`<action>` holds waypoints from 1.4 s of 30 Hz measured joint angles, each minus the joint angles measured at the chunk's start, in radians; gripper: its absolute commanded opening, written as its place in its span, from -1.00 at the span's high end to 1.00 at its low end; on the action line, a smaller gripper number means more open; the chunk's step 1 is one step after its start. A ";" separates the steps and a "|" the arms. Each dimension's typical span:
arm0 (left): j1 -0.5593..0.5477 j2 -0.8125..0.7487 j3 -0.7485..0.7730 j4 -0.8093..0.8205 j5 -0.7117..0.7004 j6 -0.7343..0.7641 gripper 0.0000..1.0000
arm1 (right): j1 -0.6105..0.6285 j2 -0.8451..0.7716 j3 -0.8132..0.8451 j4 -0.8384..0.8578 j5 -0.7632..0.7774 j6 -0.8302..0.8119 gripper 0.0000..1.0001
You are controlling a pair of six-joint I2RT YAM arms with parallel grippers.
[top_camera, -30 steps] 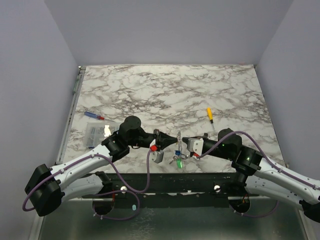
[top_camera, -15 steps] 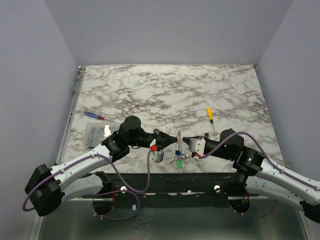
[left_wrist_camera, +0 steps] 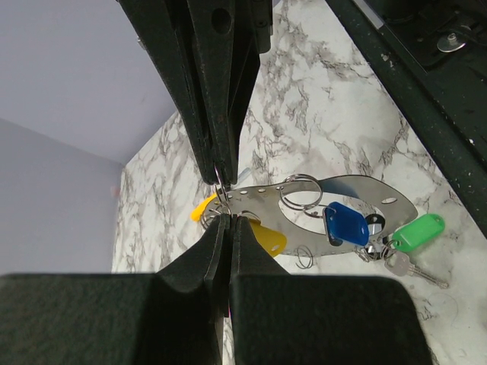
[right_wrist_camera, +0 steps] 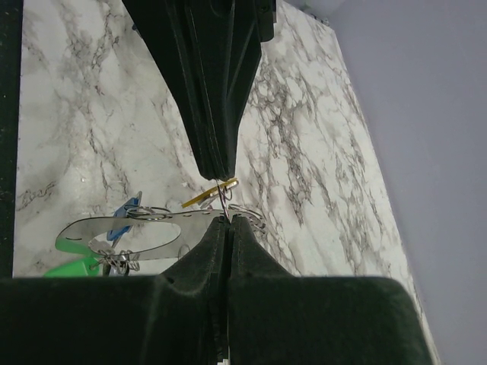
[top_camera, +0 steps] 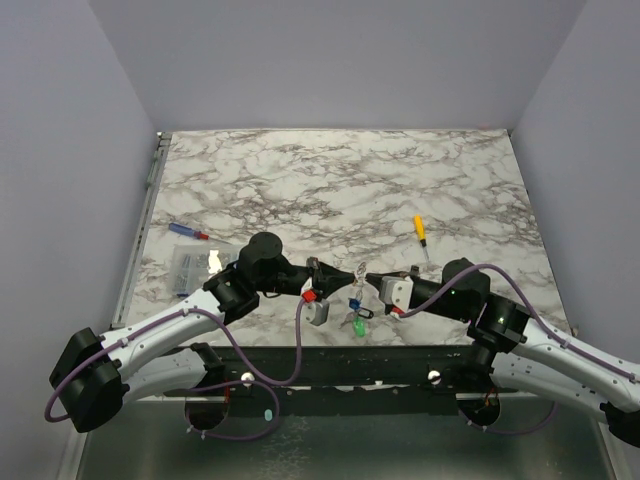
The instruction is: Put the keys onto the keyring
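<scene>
Left fingers (left_wrist_camera: 205, 91) and right fingers (right_wrist_camera: 205, 91) pinch the keyring (left_wrist_camera: 255, 199); packet (top_camera: 190, 268) lies apart.

Your left arm (top_camera: 160, 335) and right arm (top_camera: 570, 352) are white shells joined by rounded black joints, each trailed by a purple cable (top_camera: 297, 335). Up close, the fingers (left_wrist_camera: 202, 84) are long matte-black wedges, one showing a small round hole.
</scene>
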 measured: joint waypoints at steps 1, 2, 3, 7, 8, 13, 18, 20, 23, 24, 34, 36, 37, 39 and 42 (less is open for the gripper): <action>-0.002 0.000 0.000 0.000 -0.003 0.000 0.98 | 0.000 0.000 0.000 0.000 0.000 0.001 0.99; -0.003 0.000 0.000 0.000 -0.005 0.001 0.99 | 0.000 -0.002 0.000 0.000 0.000 0.002 0.99; -0.004 0.000 0.000 0.000 -0.006 0.002 0.98 | 0.000 -0.002 0.000 0.000 0.000 0.003 0.99; -0.005 0.000 0.000 0.001 -0.011 0.006 0.86 | 0.000 -0.005 0.000 0.000 0.000 0.006 0.99; -0.005 0.000 0.000 0.001 -0.012 0.006 0.81 | 0.000 -0.005 0.000 0.000 0.000 0.007 0.99; -0.005 0.000 0.000 -0.001 -0.020 0.008 0.54 | 0.000 -0.006 0.000 0.000 0.000 0.007 0.99; -0.005 0.000 0.000 -0.003 -0.026 0.007 0.42 | 0.000 -0.011 0.000 0.004 0.001 0.008 0.99; -0.005 0.000 0.000 -0.003 -0.028 0.007 0.42 | 0.000 -0.011 0.000 0.009 0.002 0.008 0.99; -0.005 0.000 0.000 -0.004 -0.031 0.007 0.42 | 0.000 -0.011 0.000 0.014 0.003 0.009 0.99; -0.005 0.000 0.000 -0.004 -0.031 0.007 0.42 | 0.000 -0.011 0.000 0.015 0.003 0.010 0.99; -0.005 -0.004 -0.022 0.100 -0.057 -0.074 0.41 | 0.000 -0.022 0.000 0.026 0.003 0.023 0.99; -0.005 -0.004 -0.028 0.127 -0.066 -0.099 0.40 | 0.000 -0.026 0.000 0.029 0.003 0.023 0.99; -0.005 -0.004 -0.030 0.140 -0.071 -0.112 0.38 | 0.000 -0.028 0.000 0.032 0.003 0.023 0.99; -0.005 -0.004 -0.030 0.158 -0.076 -0.131 0.38 | 0.000 -0.032 0.000 0.040 0.003 0.023 0.99; -0.005 -0.002 -0.032 0.202 -0.084 -0.180 0.38 | 0.000 -0.037 -0.002 0.048 0.003 0.023 0.99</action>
